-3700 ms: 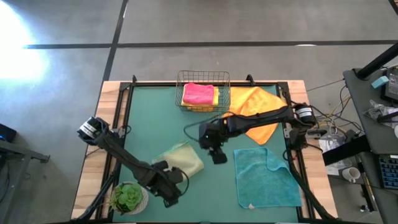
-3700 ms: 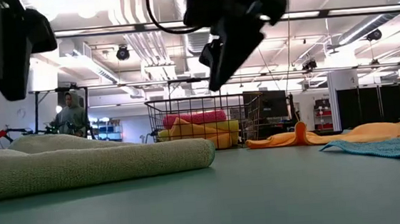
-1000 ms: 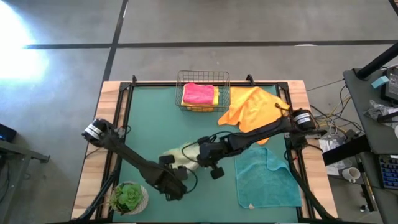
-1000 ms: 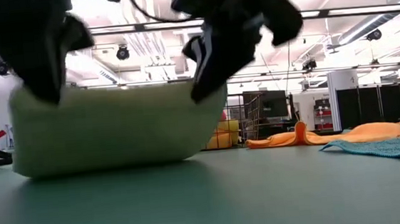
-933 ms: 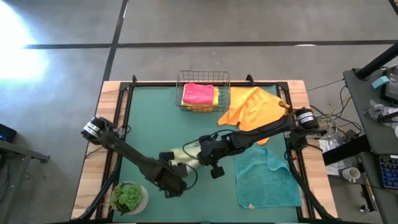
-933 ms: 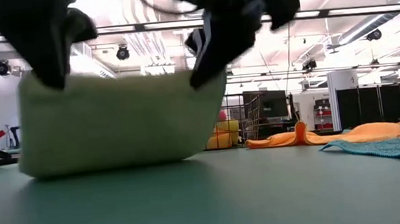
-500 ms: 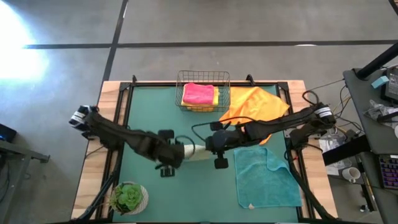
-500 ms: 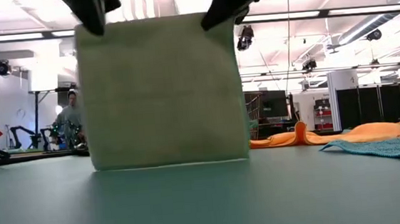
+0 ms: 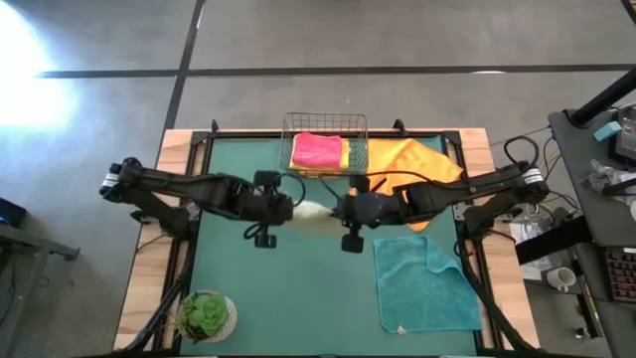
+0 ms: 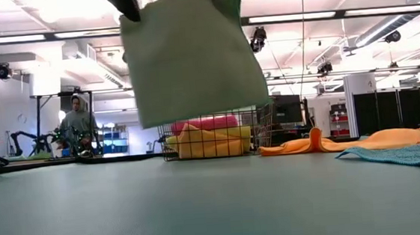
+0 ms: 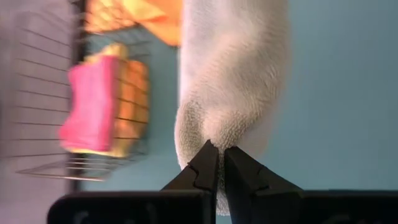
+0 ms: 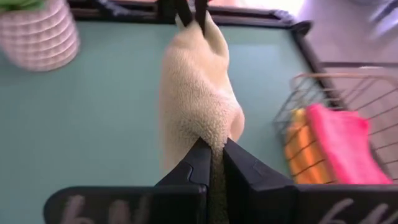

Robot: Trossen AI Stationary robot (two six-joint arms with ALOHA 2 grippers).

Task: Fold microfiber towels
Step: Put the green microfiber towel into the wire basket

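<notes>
A pale sage green towel [image 10: 190, 55], folded, hangs in the air over the middle of the green mat [image 9: 298, 288], just in front of the wire basket [image 9: 325, 149]. My left gripper [image 9: 289, 211] is shut on its left top corner and my right gripper [image 9: 335, 211] is shut on its right top corner. In the high view the towel [image 9: 311, 211] shows only as a narrow pale strip between the two grippers. Its lower edge [image 10: 202, 114] is clear of the mat. My left gripper pinches the towel's top left corner [image 11: 208, 134] between its two fingers, on a thick rounded fold of several layers. It comes from the table's left. The towel hangs below, lifted clear. My right gripper pinches the top right corner [image 12: 214, 134] between its two fingers, coming from the table's right. The top edge runs fairly straight to the other gripper's fingers [image 12: 186, 12], and the cloth hangs flat below it.
The basket holds a pink towel [image 9: 318, 149] on a yellow one. An orange towel [image 9: 407, 174] lies crumpled right of the basket. A teal towel [image 9: 422, 283] lies spread at the near right. A potted plant [image 9: 206, 316] stands at the near left corner.
Both grippers have risen and gone toward the far edge and the basket, now shut on the towel's top corners. The sage towel, whose lower edge was on the mat half a second ago, is lifted clear and hangs flat between them.
</notes>
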